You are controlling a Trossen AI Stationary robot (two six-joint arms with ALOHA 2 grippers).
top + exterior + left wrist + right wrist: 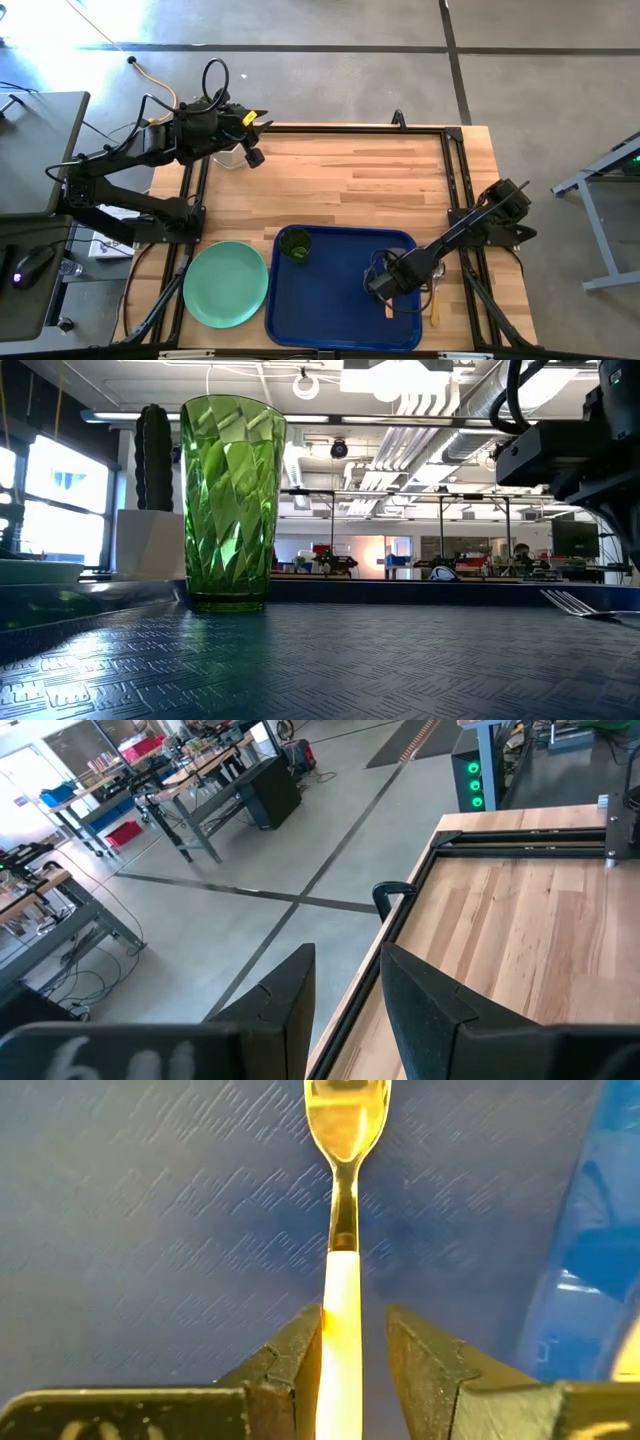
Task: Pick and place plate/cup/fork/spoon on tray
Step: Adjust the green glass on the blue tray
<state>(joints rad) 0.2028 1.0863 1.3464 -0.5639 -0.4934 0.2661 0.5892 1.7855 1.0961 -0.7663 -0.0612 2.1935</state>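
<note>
**Fork going down on the tray; plate and spoon not yet placed**

Right gripper is low over the right half of the large dark blue rectangular plastic tray, rounded corners, raised rim. In the right wrist view the slim fork with silver metal tines and an orange handle sits between the two dark fingers: the handle touches one finger, a gap shows on the other side. Reads as fingers parted around the handle rather than clamped — a release or a set-down, by judgement. The low view shows the tines lying low near the tray's far rim, so the fork looks to be resting on the tray floor.

The small translucent olive-green plastic tumbler stands upright in the tray's far-left corner — tucked there, probably to leave the middle free for the plate.

The round flat mint-green plate lies on the wooden table, just beside the tray's left edge, not on it. It is on the left arm's side, so that arm is the likely one to move it.

A slim orange-handled piece lies just off the tray's right edge; probably the spoon, though its bowl can't be made out.

Left gripper waits at the table's far-left corner, fingers apart, holding nothing.

Judgement: two of four items on the tray. A flat plate offers little to grip, so its rim is the risk.
</note>
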